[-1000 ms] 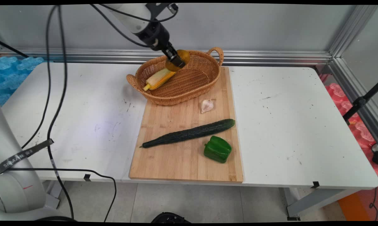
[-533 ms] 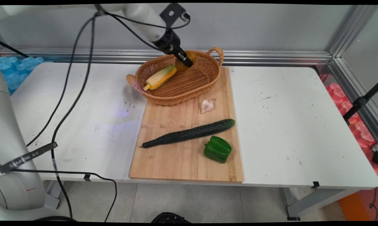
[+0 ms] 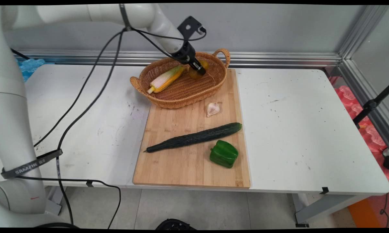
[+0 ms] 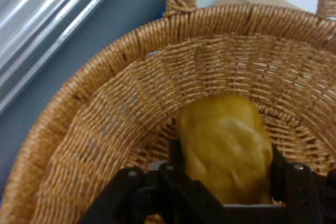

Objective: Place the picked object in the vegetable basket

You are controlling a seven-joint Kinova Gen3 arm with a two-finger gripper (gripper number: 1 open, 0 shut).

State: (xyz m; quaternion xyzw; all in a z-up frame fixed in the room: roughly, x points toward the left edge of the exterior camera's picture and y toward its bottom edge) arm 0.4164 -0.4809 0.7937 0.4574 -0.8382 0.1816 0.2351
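The hand point(image 3: 199, 69) is closed on a yellow-orange vegetable point(image 4: 226, 148), one finger point(image 4: 176, 156) on each side, inside the wicker basket point(image 3: 168, 97) toward its 2 o'clock end. A corn cob point(image 3: 165, 79) lies at the basket's 10 o'clock side. Basket sits on the cutting board point(image 3: 181, 168) at 12 o'clock; garlic point(image 3: 212, 108), cucumber point(image 3: 194, 137), green pepper point(image 3: 224, 154) lie nearer.

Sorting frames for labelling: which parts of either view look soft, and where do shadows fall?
Hand view: the pincer linkage at the bottom edge is soft, and the yellow pepper it clamps is slightly soft; the wicker basket weave reads clearly. Main view: evenly lit, faint shadow under the green pepper.
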